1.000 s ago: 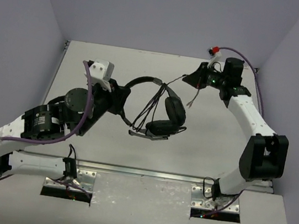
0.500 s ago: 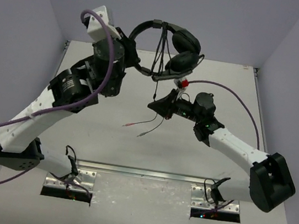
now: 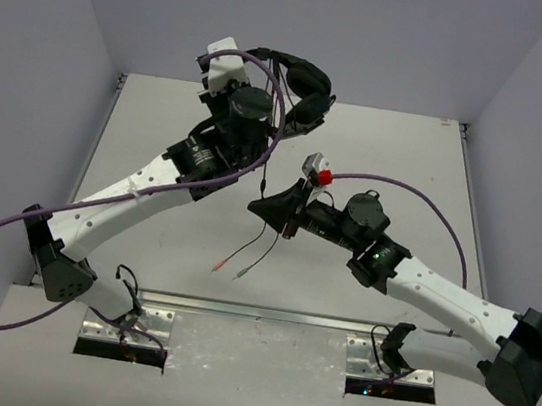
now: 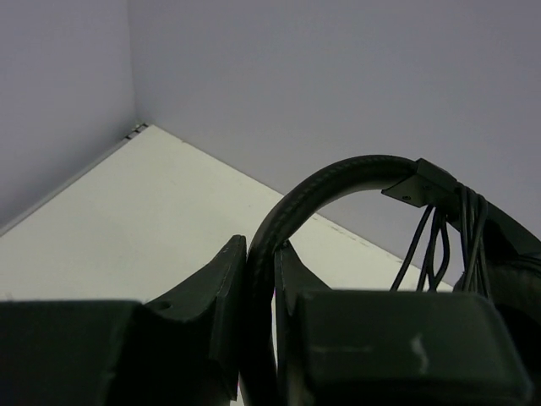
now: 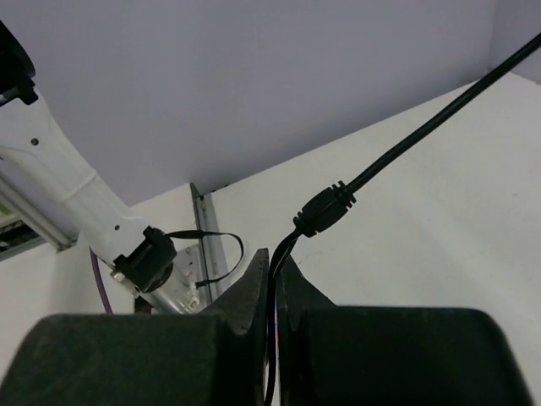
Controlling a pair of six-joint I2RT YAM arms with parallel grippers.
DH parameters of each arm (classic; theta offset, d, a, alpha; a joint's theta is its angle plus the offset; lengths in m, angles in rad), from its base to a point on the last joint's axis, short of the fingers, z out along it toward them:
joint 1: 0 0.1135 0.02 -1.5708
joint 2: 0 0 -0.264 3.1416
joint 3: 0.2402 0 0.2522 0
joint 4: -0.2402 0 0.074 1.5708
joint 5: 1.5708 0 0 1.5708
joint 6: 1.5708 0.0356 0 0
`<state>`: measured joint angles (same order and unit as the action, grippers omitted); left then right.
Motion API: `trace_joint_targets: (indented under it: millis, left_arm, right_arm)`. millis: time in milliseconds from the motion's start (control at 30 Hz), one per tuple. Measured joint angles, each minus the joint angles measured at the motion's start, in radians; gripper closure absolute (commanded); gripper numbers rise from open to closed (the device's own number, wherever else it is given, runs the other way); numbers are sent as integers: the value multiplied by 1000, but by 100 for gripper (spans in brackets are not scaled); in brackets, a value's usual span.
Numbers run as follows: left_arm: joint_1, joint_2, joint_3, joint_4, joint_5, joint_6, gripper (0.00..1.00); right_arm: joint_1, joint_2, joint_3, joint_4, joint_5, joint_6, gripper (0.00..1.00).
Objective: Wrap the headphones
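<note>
The black headphones [image 3: 306, 85] hang in the air at the back, over the table's far edge. My left gripper [image 3: 263, 59] is shut on the thin headband [image 4: 314, 184], which passes between its jaws [image 4: 260, 258]. Several turns of dark cable [image 4: 441, 244] wrap the headband by the earcup. The rest of the cable [image 3: 267, 167] runs down to my right gripper [image 3: 267, 205], which is shut on it over the table's middle. In the right wrist view the cable [image 5: 325, 210] with its splitter goes between the fingertips [image 5: 272, 264]. The loose plug ends [image 3: 228, 263] trail below.
Thick purple robot cables [image 3: 151, 191] loop along both arms. The white table [image 3: 159, 137] is walled on the left, back and right. A metal rail [image 3: 266, 313] runs along the near edge. The left arm base [image 5: 144, 258] shows in the right wrist view.
My left arm has carried the headphones through the air to the back. My right gripper has swept from the back right to the middle with the cable.
</note>
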<state>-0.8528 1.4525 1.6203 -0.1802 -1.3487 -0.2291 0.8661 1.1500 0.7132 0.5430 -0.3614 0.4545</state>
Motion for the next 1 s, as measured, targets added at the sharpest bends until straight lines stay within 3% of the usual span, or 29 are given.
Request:
trace_joint_targets:
  millis: [267,467,633,1000]
  left_arm:
    - [113,12,-167,3,23,-79,100]
    - [115,4,-315,-50,96,-249,100]
    - [124,-25,-368,-169,188,-412,100]
    - [134,-156,-570,-60,541,-312,100]
  right_arm:
    - [33,-74,153,-289,174,-147,99]
    - [43,7,322,-558,194,-237,99]
    - [57,87,396,-684,203,-309,99]
    - [-80,141,504,-858,167,-461,99]
